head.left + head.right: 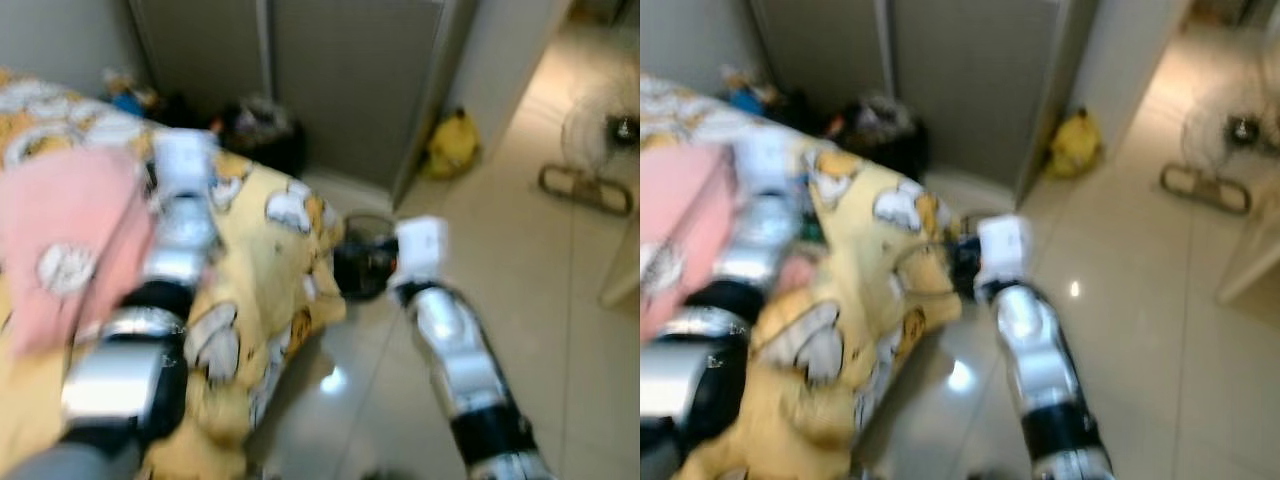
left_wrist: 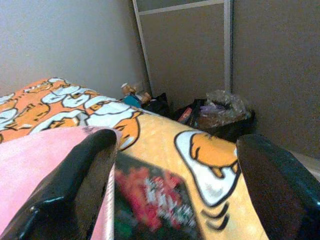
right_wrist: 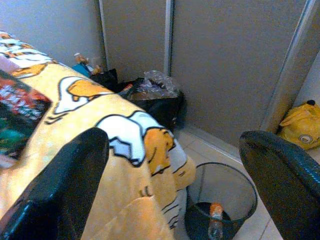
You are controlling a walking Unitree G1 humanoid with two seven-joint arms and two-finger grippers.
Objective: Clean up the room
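arms both reach forward: left gripper [image 2: 170,200] spread over the yellow cartoon-print bedspread [image 1: 270,270], right gripper [image 3: 172,185] spread (views blurred) above a round black wire wastebasket [image 3: 220,200].

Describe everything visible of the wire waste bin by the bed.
The waste bin is a round, dark wire-mesh basket standing upright on the pale tiled floor, right beside the hanging edge of the yellow cartoon-print bedcover. It is open-topped and mostly empty. At the bottom lies what looks like a clear plastic bottle with an orange cap.

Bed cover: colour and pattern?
Yellow-orange bed cover with white-and-orange cartoon characters; clearest in the right wrist view.
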